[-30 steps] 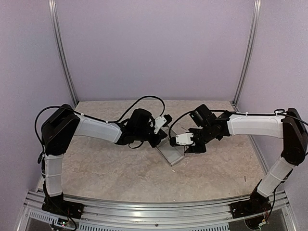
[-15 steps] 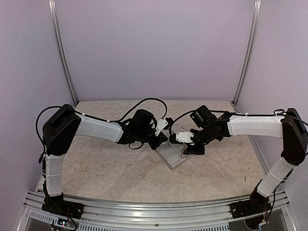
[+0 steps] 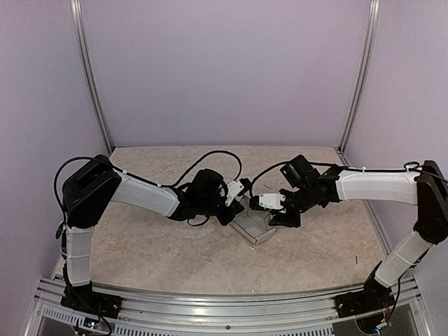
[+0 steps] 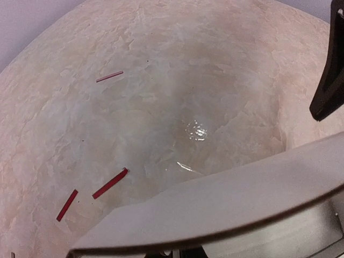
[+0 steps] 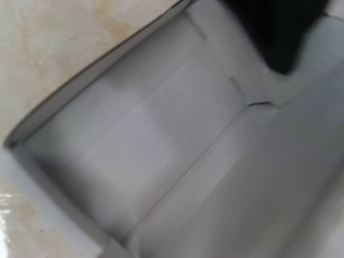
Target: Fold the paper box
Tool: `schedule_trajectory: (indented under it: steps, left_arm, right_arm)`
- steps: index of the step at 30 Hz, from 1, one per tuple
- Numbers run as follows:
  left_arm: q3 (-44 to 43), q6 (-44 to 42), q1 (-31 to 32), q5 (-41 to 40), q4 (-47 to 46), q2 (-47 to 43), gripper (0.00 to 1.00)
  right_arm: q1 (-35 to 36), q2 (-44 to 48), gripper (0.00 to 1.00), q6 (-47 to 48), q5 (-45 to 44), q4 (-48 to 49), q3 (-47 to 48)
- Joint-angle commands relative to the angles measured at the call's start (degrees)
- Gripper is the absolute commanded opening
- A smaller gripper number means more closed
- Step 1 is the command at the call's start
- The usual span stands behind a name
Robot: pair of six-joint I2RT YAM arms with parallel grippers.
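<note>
Both arms (image 3: 143, 190) (image 3: 371, 185) bent inward over paper box (image 3: 256, 228); left claw (image 3: 237, 206) shut on it (right claw (image 3: 274, 218) unclear).

the paper box (image 3: 255, 229) is finished in plain pale grey-white. the table (image 3: 140, 245) is mottled beige and cream, marble-like. thin scraps (image 4: 110, 183) at lower left are coloured dark red. the walls (image 3: 224, 70) are pale lilac. the left arm (image 3: 143, 194) and right arm (image 3: 371, 185) are sleeved white, with black joints.

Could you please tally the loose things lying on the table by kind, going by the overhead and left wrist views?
Paper box: 1
Red scraps, seen in the left wrist view: 3
Total: 4
</note>
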State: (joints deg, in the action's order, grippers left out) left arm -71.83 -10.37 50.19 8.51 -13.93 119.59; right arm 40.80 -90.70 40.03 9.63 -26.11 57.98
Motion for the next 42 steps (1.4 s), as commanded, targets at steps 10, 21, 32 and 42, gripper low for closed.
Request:
schedule_trajectory:
  steps: [10,21,32,42]
  left_arm:
    - [13.4,0.4,2.1,-4.1,-14.5,-3.9,0.07]
    - [15.8,-0.9,3.3,-7.5,-16.3,-5.9,0.09]
    - [19.6,0.8,3.2,-6.0,-3.5,-15.9,0.21]
    - [16.8,2.8,-0.3,-11.1,-0.1,-16.3,0.32]
  right_arm:
    - [8.9,2.4,0.37,4.4,-12.1,6.1,-3.3]
    - [9.8,1.9,0.32,4.2,-16.1,9.8,-4.3]
    - [9.8,1.7,0.30,4.3,-16.4,11.8,-5.2]
    - [9.7,1.6,0.30,4.3,-16.3,12.3,-5.4]
